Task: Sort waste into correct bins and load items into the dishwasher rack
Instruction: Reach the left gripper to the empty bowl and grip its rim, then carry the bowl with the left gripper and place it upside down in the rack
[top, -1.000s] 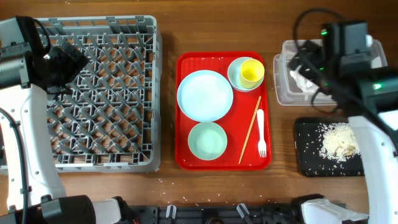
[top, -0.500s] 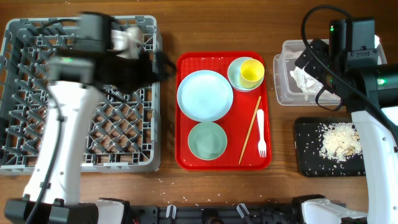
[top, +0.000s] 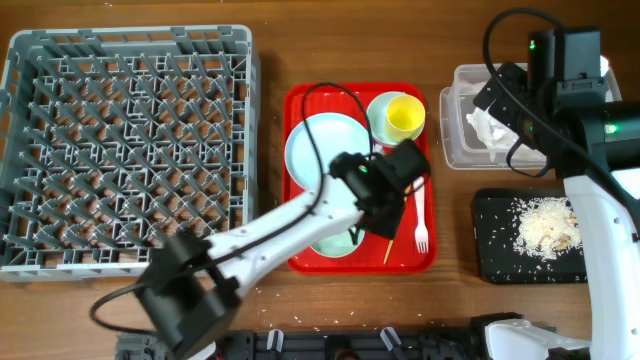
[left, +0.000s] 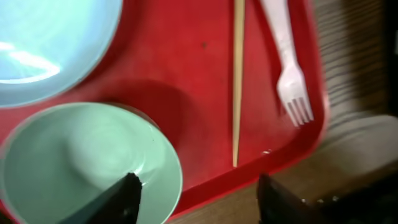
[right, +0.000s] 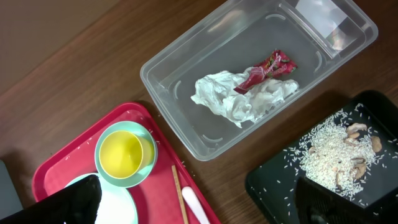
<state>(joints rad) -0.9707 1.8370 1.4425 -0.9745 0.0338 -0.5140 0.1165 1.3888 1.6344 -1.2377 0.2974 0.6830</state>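
My left gripper (top: 378, 215) (left: 199, 199) is open and empty, low over the red tray's front right. Its one finger is over the pale bowl (left: 81, 155) (top: 322, 238). The wooden chopstick (left: 237, 81) and the white fork (left: 287, 68) (top: 421, 225) lie just ahead of it. The blue-green plate (top: 315, 150) (left: 43, 43) lies behind. A yellow cup (top: 405, 115) (right: 122, 154) stands in a second bowl (top: 379, 120). My right gripper (top: 497, 100) (right: 199, 208) is open and empty above the clear tub (right: 180, 106). The tub holds the white napkin (right: 233, 99) and the red wrapper (right: 267, 68).
The grey dishwasher rack (top: 130, 140) fills the left side. The red tray (top: 300, 100) is in the middle. The black tray (top: 500, 250) (right: 273, 186) at front right holds rice scraps (top: 545, 225) (right: 336, 140). Stray grains lie on the table's front edge.
My left arm has swung from over the rack to the right and now hangs over the red tray's front right. My right arm has barely moved.
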